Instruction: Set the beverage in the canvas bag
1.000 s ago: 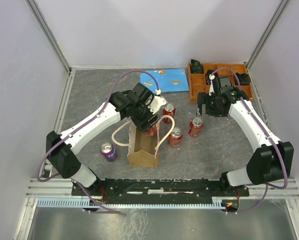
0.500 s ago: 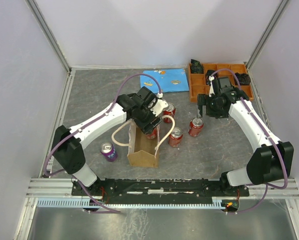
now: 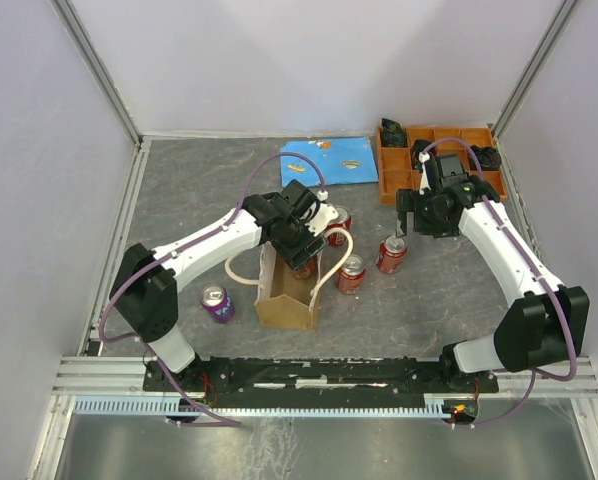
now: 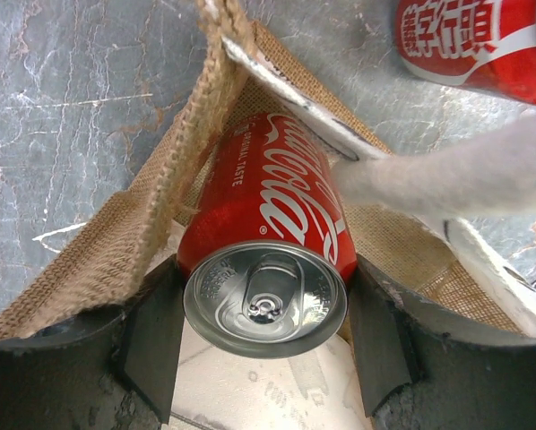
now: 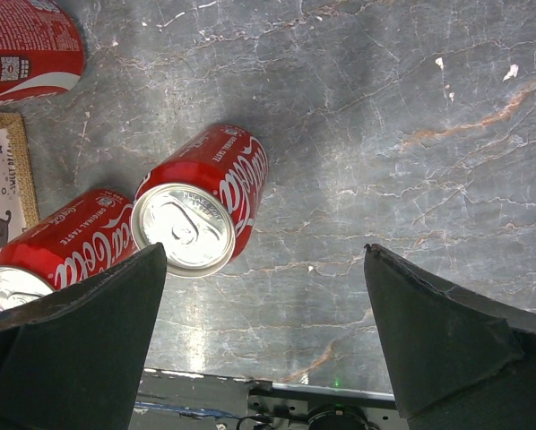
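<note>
The left claw (image 4: 266, 345) pinches the red aluminium cola can (image 4: 272, 202), whose base is inside the tan burlap-walled canvas bag (image 4: 116, 242). Best lowered straight between the bag's walls, clear of its cream looped handle (image 4: 456, 175), before letting go. The right claw (image 5: 263, 336), spread, hangs right of the bag.

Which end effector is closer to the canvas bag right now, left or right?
Left. The left end effector is at the mouth of the canvas bag, shut on a red cola can; the right end effector hangs open off to its right, near a loose red can.
</note>
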You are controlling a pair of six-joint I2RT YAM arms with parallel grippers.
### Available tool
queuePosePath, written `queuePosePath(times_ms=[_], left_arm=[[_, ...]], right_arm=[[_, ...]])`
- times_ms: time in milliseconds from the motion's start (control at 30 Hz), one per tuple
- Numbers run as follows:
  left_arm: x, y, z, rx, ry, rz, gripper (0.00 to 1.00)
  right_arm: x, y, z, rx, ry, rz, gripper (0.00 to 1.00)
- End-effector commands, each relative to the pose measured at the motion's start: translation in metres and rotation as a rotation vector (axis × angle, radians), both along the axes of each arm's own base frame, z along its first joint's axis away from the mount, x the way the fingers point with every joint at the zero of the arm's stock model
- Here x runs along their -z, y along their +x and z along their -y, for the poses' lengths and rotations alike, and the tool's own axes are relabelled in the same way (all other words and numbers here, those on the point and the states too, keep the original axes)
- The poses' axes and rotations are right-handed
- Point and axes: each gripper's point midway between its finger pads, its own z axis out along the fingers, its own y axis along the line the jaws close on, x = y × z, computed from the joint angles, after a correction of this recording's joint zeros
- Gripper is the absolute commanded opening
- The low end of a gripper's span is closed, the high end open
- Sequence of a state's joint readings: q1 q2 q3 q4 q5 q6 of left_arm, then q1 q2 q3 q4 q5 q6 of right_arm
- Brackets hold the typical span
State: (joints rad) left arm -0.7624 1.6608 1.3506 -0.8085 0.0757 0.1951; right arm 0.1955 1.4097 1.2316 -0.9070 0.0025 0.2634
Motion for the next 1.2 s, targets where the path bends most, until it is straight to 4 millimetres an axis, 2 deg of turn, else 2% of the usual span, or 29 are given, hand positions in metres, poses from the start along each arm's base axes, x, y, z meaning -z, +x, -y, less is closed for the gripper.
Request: queuePosePath(times_ms=[0,167,567,867,933,1067,1167], left_arm=[[-0.011,0.019,0.013,-0.039,-0.054,0.093,0.03],[-0.012,0.023,0.016,-0.073,-0.074,0.109,0.03],[-0.017,0.027,0.035,-0.112,-0.167,0.090,0.03],[-0.011,0.024,0.042,-0.108,-0.180,0.053,0.03],[-0.010,0.024,0.043,-0.107,-0.182,0.049,0.09],[-0.008,0.025,0.044,-0.111,-0.177,0.045,0.40],[-0.006,0.025,0.045,-0.113,-0.175,0.046,0.56]], right_arm=[[-0.014,0.001,0.002,-0.007,-0.011,0.048,0.99],[-0.013,0.000,0.002,-0.006,-0.011,0.044,0.99],[-0.010,-0.002,0.003,-0.005,-0.014,0.038,0.99],[-0.007,0.000,0.002,-0.006,-0.013,0.032,0.99],[-0.007,0.001,0.002,-0.006,-0.013,0.031,0.99],[-0.006,0.001,0.002,-0.006,-0.013,0.028,0.99],[-0.005,0.001,0.002,-0.009,-0.014,0.027,0.99]])
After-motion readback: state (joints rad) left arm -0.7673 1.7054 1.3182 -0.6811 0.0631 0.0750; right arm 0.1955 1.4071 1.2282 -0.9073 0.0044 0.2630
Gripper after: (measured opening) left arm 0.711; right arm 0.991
